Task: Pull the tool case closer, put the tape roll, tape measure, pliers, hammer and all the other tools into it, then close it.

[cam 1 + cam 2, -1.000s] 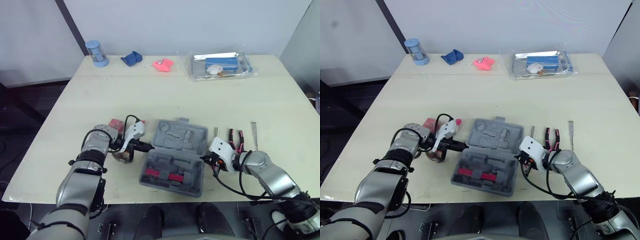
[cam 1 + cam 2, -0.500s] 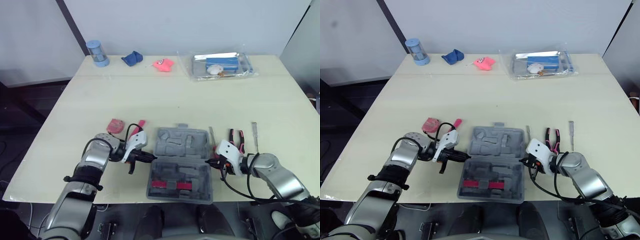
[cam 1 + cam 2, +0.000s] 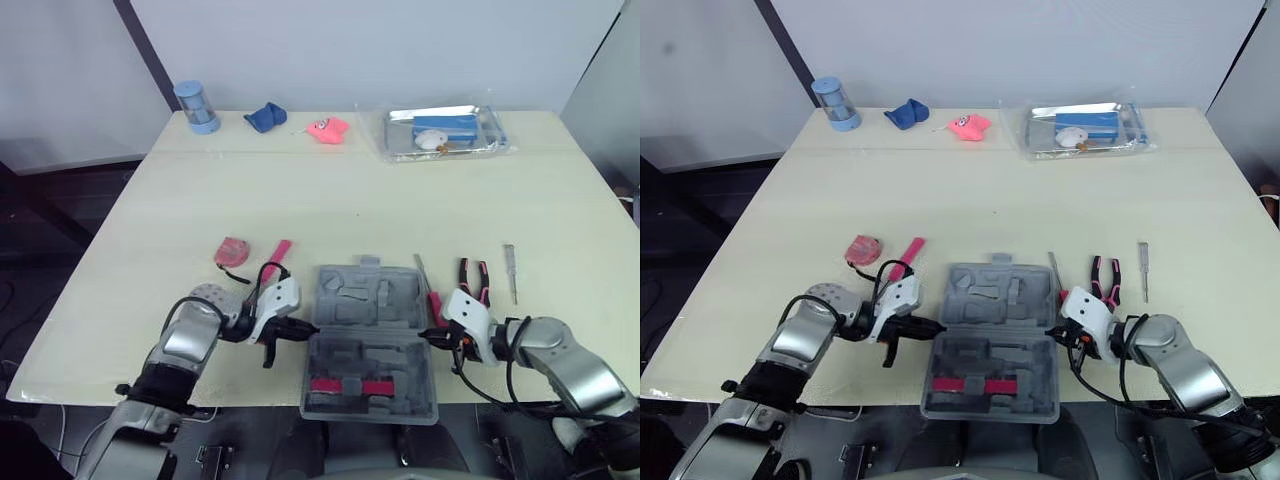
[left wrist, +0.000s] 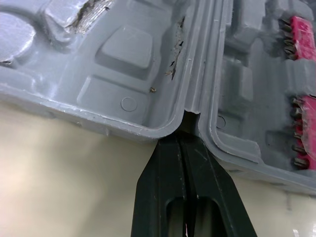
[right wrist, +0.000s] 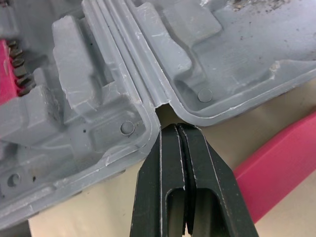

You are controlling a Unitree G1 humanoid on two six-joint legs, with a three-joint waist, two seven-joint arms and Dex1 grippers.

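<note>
The grey tool case (image 3: 368, 340) lies open at the table's front edge, with red bit holders (image 3: 350, 386) in its near half. My left gripper (image 3: 300, 328) is shut, its tips pressed into the hinge notch on the case's left side (image 4: 185, 116). My right gripper (image 3: 428, 336) is shut against the hinge notch on the right side (image 5: 163, 106). A pink tape measure (image 3: 231, 251) and a pink-handled tool (image 3: 275, 258) lie left of the case. A thin tool with a pink handle (image 3: 427, 288), pliers (image 3: 473, 280) and a small screwdriver (image 3: 510, 272) lie to its right.
Along the far edge stand a blue cylinder (image 3: 195, 107), a blue cloth (image 3: 265, 117), a pink toy (image 3: 326, 129) and a clear tray (image 3: 490, 140) holding a blue box. The case's near half slightly overhangs the table's front edge.
Both grippers have dragged the case toward the front edge and squared it up. The tape measure and the pink-handled tool now lie uncovered behind my left arm.
</note>
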